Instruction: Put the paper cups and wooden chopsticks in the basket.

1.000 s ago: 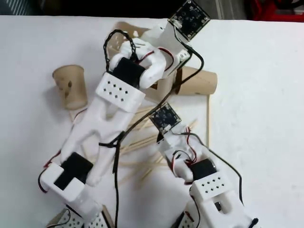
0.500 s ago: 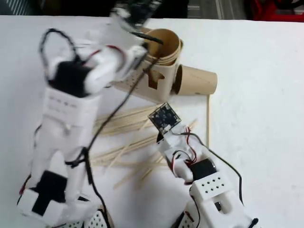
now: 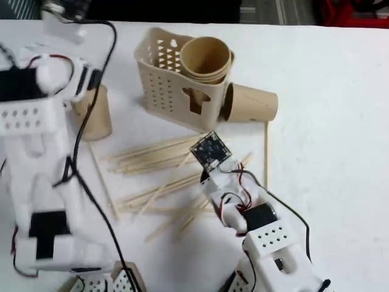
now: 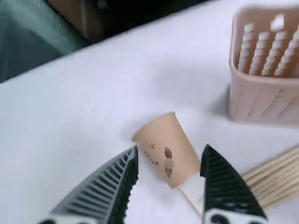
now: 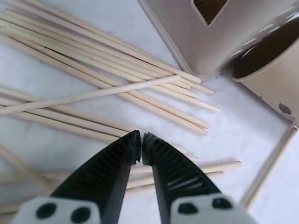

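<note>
Left gripper: spread wide, grips nothing. Hangs above a tan paper cup with small brown marks, framing it between the two black ribbed fingers, with no contact visible. Cup near the left edge of the white counter, toward the far side, half hidden in the high view under the white left arm. Impossible to tell whether mouth up or mouth down.

Right gripper: closed, black tips pressed together, nothing between them. Hovers low over a scatter of pale wooden chopsticks in the middle of the counter. Carried by the white right arm, set at the near edge, right of centre.

Chopsticks loose and crossing one another, spread from beneath the right gripper toward the left edge. Several side by side in a rough bundle, close to the near wall of the basket. One single wooden chopstick off to the right of the heap, pointing from far edge to near edge.

Beyond the heap, a beige perforated plastic basket, upright, toward the far edge and left of centre. Holds a stack of tan paper cups, mouths up, at the end nearer the counter's right edge. Just outside that end, another tan paper cup on its side, mouth turned to the basket wall, touching it or very nearly.
</note>
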`<action>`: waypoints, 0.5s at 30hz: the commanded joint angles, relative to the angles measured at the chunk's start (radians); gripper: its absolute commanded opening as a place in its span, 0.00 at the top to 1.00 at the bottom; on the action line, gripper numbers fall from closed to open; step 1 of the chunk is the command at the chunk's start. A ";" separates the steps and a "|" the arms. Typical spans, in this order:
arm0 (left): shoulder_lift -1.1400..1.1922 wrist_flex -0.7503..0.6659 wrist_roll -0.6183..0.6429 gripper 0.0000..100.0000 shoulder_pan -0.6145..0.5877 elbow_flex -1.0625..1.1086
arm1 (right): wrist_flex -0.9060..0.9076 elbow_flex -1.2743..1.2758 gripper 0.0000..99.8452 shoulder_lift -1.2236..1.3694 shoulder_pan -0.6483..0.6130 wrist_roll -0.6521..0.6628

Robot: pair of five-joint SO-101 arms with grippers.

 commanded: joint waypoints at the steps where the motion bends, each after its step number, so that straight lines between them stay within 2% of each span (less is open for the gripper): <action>1: 0.108 0.003 -0.068 0.77 -0.013 -0.049 | -0.018 -0.009 0.98 -0.019 -0.004 0.011; 5: 0.214 -0.043 -0.114 0.77 -0.013 -0.051 | -0.018 -0.009 0.98 -0.019 -0.005 0.011; 15: 0.394 -0.215 -0.114 0.76 -0.013 -0.051 | -0.018 -0.009 0.98 -0.019 -0.005 0.011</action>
